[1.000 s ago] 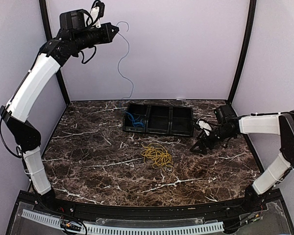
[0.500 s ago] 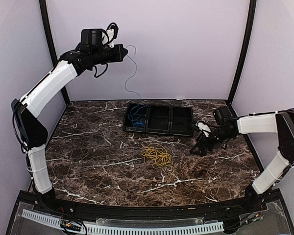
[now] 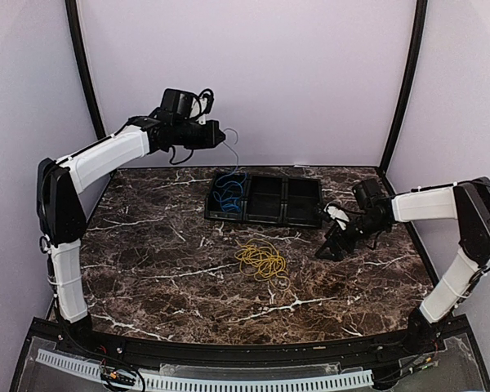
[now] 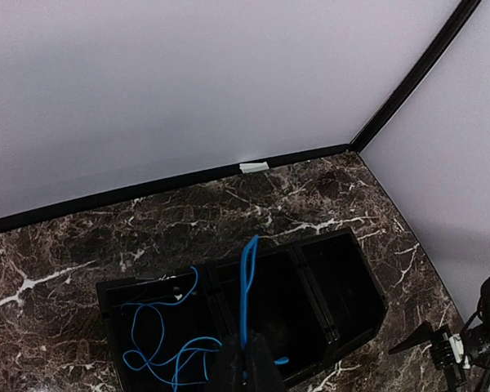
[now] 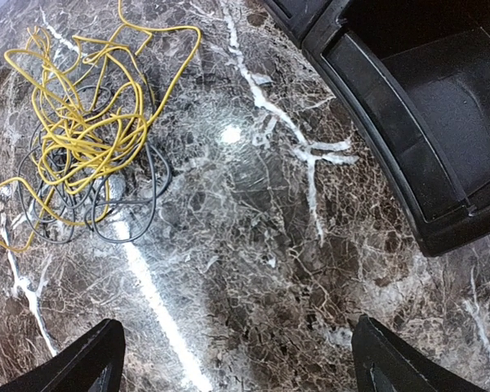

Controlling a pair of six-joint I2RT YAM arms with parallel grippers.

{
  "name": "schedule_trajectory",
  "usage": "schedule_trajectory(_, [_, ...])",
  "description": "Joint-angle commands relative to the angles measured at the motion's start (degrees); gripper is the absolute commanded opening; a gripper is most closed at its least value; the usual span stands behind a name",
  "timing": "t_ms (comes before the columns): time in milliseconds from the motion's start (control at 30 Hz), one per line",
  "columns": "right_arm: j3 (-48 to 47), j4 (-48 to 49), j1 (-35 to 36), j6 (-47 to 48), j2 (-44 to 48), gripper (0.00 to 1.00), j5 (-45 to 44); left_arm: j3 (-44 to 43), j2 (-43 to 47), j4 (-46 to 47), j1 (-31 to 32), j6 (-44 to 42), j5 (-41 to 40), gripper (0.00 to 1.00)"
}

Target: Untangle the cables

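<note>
A blue cable lies partly coiled in the left compartment of a black three-part tray, and one strand rises to my left gripper, which is shut on it above the tray's back left. In the left wrist view the blue cable runs up from the tray into the closed left gripper. A yellow cable and a dark grey cable lie tangled on the table. My right gripper hovers open and low, right of that tangle; between its spread fingertips is bare marble. The yellow cable is near the middle of the table.
The tray's middle and right compartments hold nothing visible. The tray's corner sits close to the right gripper's upper left. Black frame posts and pale walls close in the back and sides of the marble table.
My left arm has come down and to the right with the blue cable, and more of that cable now lies in the tray's left compartment. The right gripper has barely shifted.
</note>
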State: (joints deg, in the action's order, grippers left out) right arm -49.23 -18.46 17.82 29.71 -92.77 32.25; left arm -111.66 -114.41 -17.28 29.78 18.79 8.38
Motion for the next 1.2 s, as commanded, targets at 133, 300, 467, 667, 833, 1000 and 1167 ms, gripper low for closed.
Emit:
schedule_trajectory(133, [-1.9, -0.9, -0.2, 0.8, -1.4, 0.99, 1.5, 6.7, -2.3, 1.5, -0.3, 1.3, 0.1, 0.0])
schedule_trajectory(300, [-2.5, -1.8, -0.2, 1.0, -2.3, 0.99, 1.9, 8.4, -5.2, 1.1, -0.3, 1.2, 0.9, 0.0])
schedule_trajectory(467, [-2.4, -2.1, -0.2, 1.2, -2.3, 0.99, 2.0, 8.4, -7.7, 1.8, -0.2, 1.6, 1.6, 0.0])
schedule_trajectory(667, [-2.6, -2.4, -0.2, 1.5, -2.5, 0.99, 2.3, 5.3, -12.6, 1.8, -0.2, 1.3, -0.3, 0.0])
schedule_trajectory(833, [-2.6, -2.6, -0.2, 1.7, -2.4, 0.99, 2.4, 2.4, -15.7, 1.2, -0.2, 1.5, -0.7, 0.0])
schedule_trajectory(1000, [-2.5, -2.7, -0.2, 1.8, -2.4, 0.99, 2.4, -0.5, -14.7, -1.2, -0.3, -0.2, -1.3, 0.25])
schedule_trajectory(1167, [-2.9, -3.0, -0.2, 2.0, -2.9, 0.99, 2.6, -0.5, -9.0, -3.7, -0.2, -2.1, -3.0, 0.46])
